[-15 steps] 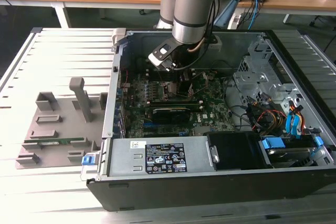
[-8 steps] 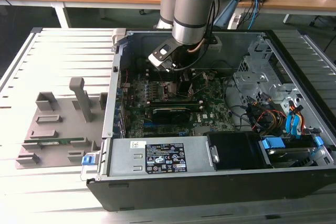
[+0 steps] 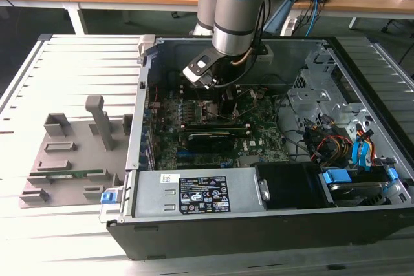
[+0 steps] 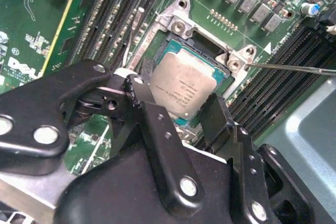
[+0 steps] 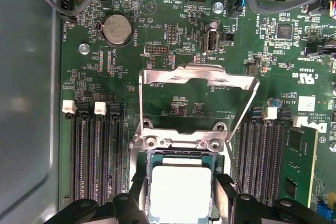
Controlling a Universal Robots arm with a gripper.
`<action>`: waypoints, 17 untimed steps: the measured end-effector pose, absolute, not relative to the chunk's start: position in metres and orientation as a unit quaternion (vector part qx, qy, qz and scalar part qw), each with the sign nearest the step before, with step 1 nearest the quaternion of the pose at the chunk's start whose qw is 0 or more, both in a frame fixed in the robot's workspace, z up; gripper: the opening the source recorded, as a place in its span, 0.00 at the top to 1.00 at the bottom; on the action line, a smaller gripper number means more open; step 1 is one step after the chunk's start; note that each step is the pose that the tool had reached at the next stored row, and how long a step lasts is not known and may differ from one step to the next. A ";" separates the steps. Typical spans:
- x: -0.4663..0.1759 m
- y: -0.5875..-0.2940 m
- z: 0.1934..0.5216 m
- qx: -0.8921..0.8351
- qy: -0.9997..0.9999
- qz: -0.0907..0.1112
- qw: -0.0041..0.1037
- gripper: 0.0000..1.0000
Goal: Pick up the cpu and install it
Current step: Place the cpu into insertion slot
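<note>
The cpu (image 4: 186,85), a flat square chip with a dull silvery top, lies level in the socket (image 4: 178,24) on the green motherboard (image 4: 31,40). In the first wrist view the cpu (image 5: 181,182) sits just below the raised metal load plate (image 5: 199,77). My gripper (image 4: 181,103) straddles it, black fingers (image 4: 152,111) open on two opposite sides of the chip. In the exterior view the gripper (image 3: 223,105) reaches down into the open computer case (image 3: 139,127) near the board's middle.
Rows of black memory slots (image 5: 97,156) flank the socket on both sides. A thin metal lever (image 4: 294,68) sticks out beside it. Cables and a drive cage (image 3: 317,95) fill the case's right side. A grey fixture (image 3: 65,153) with a green memory stick (image 3: 77,174) stands outside.
</note>
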State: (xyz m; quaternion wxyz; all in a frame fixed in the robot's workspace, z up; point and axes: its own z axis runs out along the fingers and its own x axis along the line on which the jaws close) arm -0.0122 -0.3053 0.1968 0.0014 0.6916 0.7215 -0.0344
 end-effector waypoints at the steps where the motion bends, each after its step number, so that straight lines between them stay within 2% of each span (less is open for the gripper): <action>1: -0.012 -0.305 0.199 0.692 0.721 -0.034 0.001 0.38; 6: -0.015 -0.305 0.217 0.692 0.722 -0.033 0.002 0.39; 7: -0.015 -0.305 0.218 0.692 0.722 -0.032 0.002 0.52; 8: -0.016 -0.305 0.219 0.692 0.722 -0.031 0.001 0.52; 9: -0.016 -0.305 0.224 0.692 0.722 -0.030 0.000 0.70; 10: -0.016 -0.305 0.230 0.692 0.722 -0.029 0.000 0.76; 11: -0.016 -0.305 0.237 0.692 0.722 -0.029 0.001 0.88; 17: -0.016 -0.305 0.256 0.692 0.722 -0.029 0.001 0.89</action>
